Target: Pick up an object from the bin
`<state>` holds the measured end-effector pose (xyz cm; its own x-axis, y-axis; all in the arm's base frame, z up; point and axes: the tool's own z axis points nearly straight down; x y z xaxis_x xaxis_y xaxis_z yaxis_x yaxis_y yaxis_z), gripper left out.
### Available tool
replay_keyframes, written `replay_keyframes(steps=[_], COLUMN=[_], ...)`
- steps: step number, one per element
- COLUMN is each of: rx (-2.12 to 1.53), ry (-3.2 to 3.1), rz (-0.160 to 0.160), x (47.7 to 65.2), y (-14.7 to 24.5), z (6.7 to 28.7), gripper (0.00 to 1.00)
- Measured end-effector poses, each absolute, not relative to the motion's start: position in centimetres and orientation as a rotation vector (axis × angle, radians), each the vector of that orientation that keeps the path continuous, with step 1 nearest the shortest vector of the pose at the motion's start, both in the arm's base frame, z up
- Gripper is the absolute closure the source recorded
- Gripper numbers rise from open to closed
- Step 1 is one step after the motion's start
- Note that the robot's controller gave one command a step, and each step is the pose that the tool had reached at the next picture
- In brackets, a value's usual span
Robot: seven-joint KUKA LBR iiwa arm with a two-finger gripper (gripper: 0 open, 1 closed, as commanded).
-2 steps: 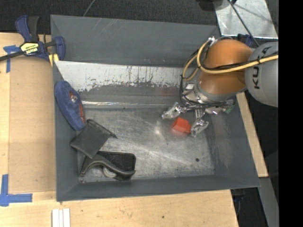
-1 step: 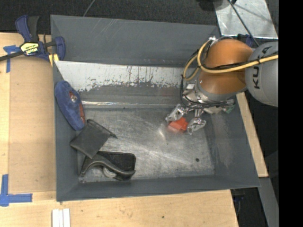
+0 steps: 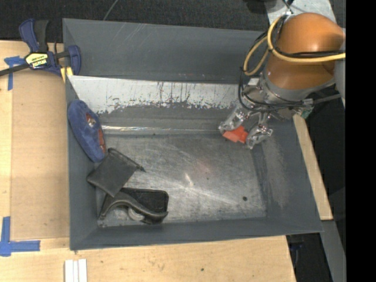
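The pincer (image 3: 245, 129) is closed on a small red block (image 3: 237, 135) near the bin's (image 3: 176, 51) right wall. The block looks light and stiff, best gripped across its sides.

The arm comes in from the right, its orange-covered wrist (image 3: 305, 46) tilted downward and looped with cables. The gripper (image 3: 242, 131) hangs low, its metal fingers (image 3: 230, 124) clamped on a small red piece (image 3: 235, 136).
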<state>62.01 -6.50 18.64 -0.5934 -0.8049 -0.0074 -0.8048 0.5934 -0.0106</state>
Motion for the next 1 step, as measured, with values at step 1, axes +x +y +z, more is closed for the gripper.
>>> replay_keyframes(steps=[1], rx=[-1.371], ry=[2.815], rz=[-0.008], x=[62.40], y=[-6.17], z=[23.95], gripper=[1.00])
